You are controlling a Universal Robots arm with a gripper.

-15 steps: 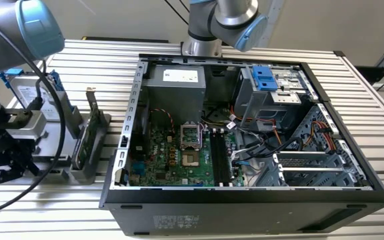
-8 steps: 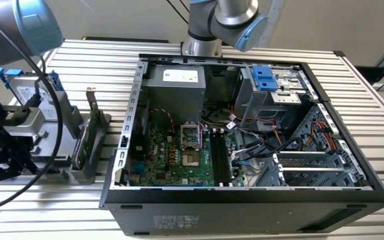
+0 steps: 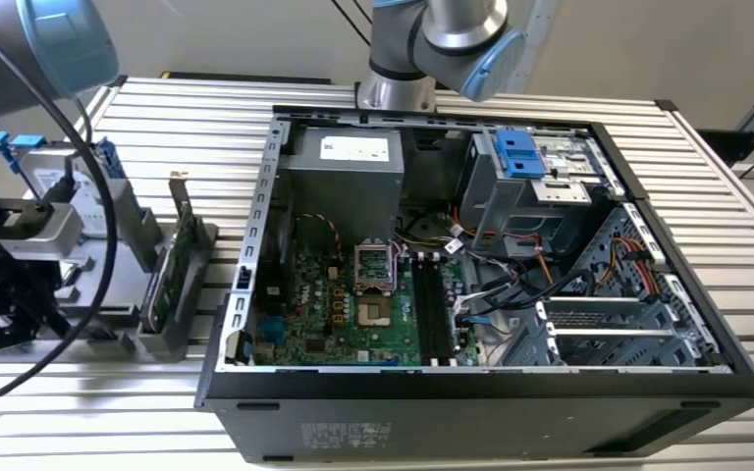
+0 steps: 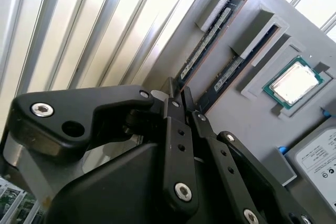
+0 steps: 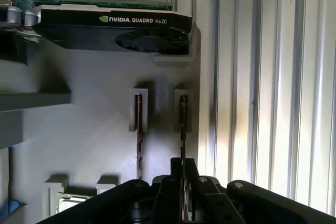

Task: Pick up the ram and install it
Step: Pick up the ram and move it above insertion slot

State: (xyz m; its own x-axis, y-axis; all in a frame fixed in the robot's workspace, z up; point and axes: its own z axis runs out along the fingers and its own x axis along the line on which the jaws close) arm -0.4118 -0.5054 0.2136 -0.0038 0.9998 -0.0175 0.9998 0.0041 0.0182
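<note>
Exterior view's left: a grey holder [image 3: 154, 339] sits on the slatted desk [image 3: 730, 245], w/ a silver drive [image 3: 52, 177] on blue rails and a green graphics card [image 3: 172, 265] standing on edge. To the right is the open PC case [image 3: 482, 388], motherboard [image 3: 338, 304] facing up, black memory slots [image 3: 432, 309] beside the CPU socket.

In both wrist views the gripper [image 5: 182, 163] is down at the holder. Its fingers [image 5: 176, 171] are drawn nearly together, clamped on the edge of the ram [image 5: 182, 121], which stands in the holder slot nearest the desk slats. A second stick [image 5: 138, 129] is just beside it.

The card's black shroud [image 5: 115, 24] has white lettering. The drive's white label [image 4: 320, 163] has small print and symbols.
</note>
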